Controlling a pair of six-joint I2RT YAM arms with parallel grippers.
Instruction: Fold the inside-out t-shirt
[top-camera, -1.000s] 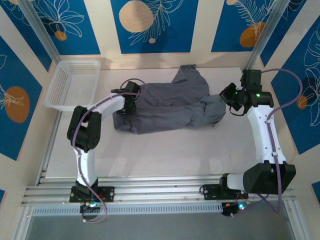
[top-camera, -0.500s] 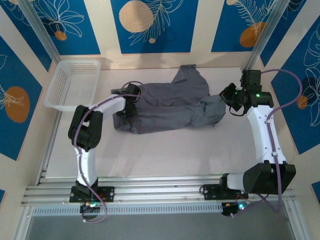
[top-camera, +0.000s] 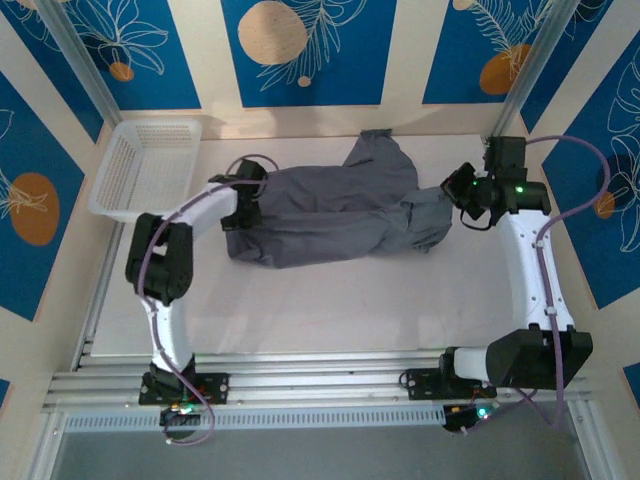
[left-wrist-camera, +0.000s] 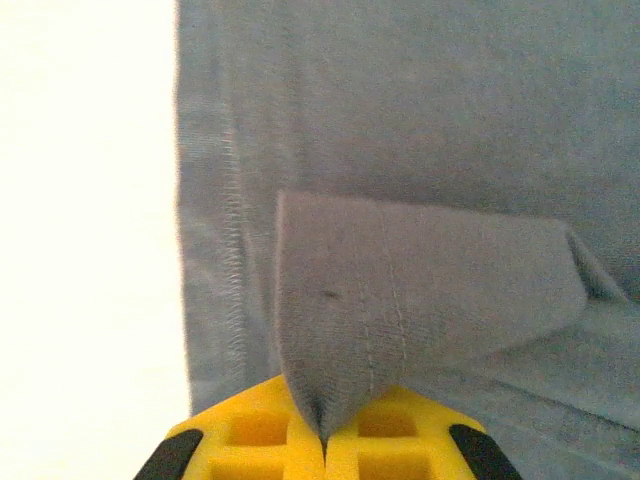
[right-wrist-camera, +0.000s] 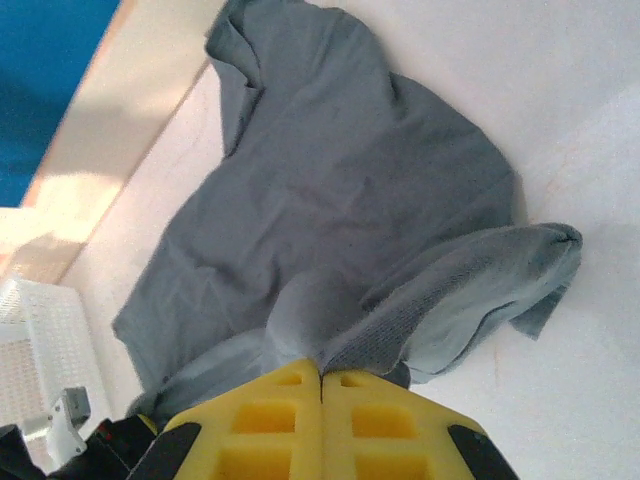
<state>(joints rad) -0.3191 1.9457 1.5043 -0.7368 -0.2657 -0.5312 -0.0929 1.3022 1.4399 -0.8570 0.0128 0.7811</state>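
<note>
Left pincer (left-wrist-camera: 322, 437) and right pincer (right-wrist-camera: 320, 373) each clamp the t-shirt (top-camera: 340, 215) (hems, apparently).

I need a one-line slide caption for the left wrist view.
Left gripper shut on a pinched fold of the grey t-shirt, near its stitched hem.

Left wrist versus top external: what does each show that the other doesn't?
Left wrist: the left gripper shut on a pinched fold of the t-shirt, hem stitching clear. Top external: the shirt's whole crumpled spread, the white basket far left, the right gripper at its right end. Both: grey cloth on the white table.
</note>
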